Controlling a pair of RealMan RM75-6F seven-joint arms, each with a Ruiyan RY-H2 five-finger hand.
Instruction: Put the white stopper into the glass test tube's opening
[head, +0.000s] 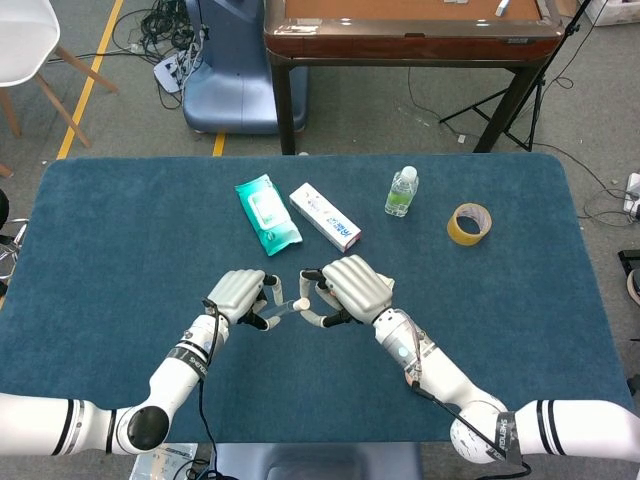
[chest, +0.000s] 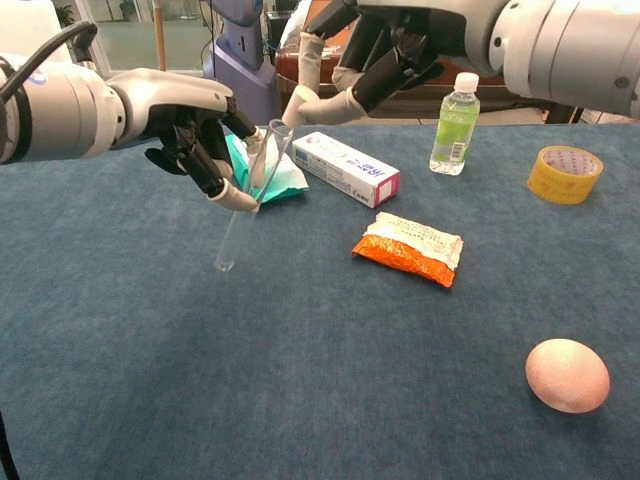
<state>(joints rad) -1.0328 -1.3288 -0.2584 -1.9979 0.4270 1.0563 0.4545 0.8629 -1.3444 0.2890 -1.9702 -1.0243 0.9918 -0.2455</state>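
My left hand (head: 238, 294) (chest: 185, 125) grips the glass test tube (chest: 249, 200) near its top. The tube hangs tilted above the blue table (chest: 300, 380), mouth up and leaning toward my right hand. That right hand (head: 347, 287) (chest: 385, 45) pinches the small white stopper (head: 301, 304) in its fingertips. In the head view the stopper is right at the tube's mouth (head: 286, 306). In the chest view I cannot tell the stopper apart from the pale fingertips (chest: 298, 103) just above the rim, nor whether it sits inside the opening.
A green wipes pack (chest: 268, 168), a white box (chest: 345, 168) and a water bottle (chest: 455, 122) stand behind the hands. An orange packet (chest: 407, 246) lies below my right hand. A yellow tape roll (chest: 565, 173) is far right and a pink egg (chest: 567, 374) near right.
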